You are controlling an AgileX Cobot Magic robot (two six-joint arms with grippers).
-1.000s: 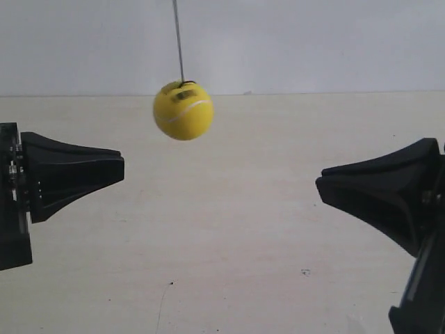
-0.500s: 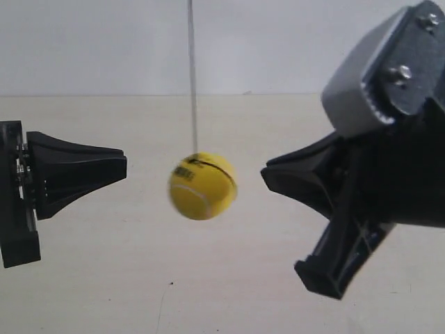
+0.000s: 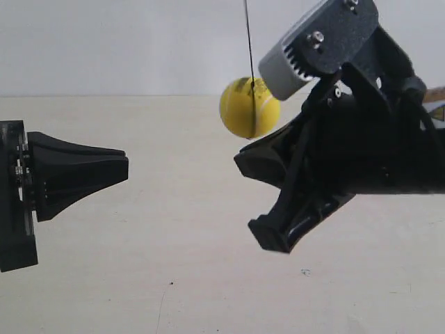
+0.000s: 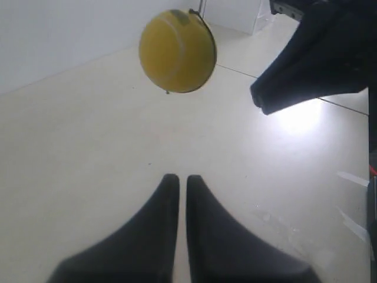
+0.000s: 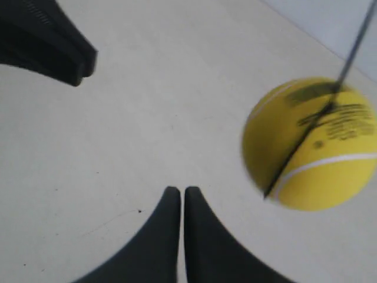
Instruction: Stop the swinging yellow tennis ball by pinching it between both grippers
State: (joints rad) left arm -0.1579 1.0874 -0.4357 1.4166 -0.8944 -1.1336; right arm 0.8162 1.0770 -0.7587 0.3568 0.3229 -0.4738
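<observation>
The yellow tennis ball (image 3: 245, 108) hangs free on a thin black string (image 3: 247, 42), touching neither gripper. It also shows in the left wrist view (image 4: 177, 50) and, blurred, in the right wrist view (image 5: 309, 144). My right gripper (image 3: 240, 163) is the arm at the exterior view's right; its tip is just below the ball, and its grey box part overlaps the ball's right edge. Its jaws (image 5: 176, 190) are shut on nothing. My left gripper (image 3: 124, 167) stands well left of and below the ball, also shut (image 4: 177, 178) on nothing.
A pale beige table surface (image 3: 181, 250) lies under everything, with a white wall (image 3: 125, 42) behind. The right gripper's tip (image 4: 265, 100) shows across from the left wrist camera, and the left gripper's tip (image 5: 82, 68) shows far off in the right wrist view.
The ball swung from low in the middle up and to the right. The right arm moved further left toward the middle. The left arm stayed put.
</observation>
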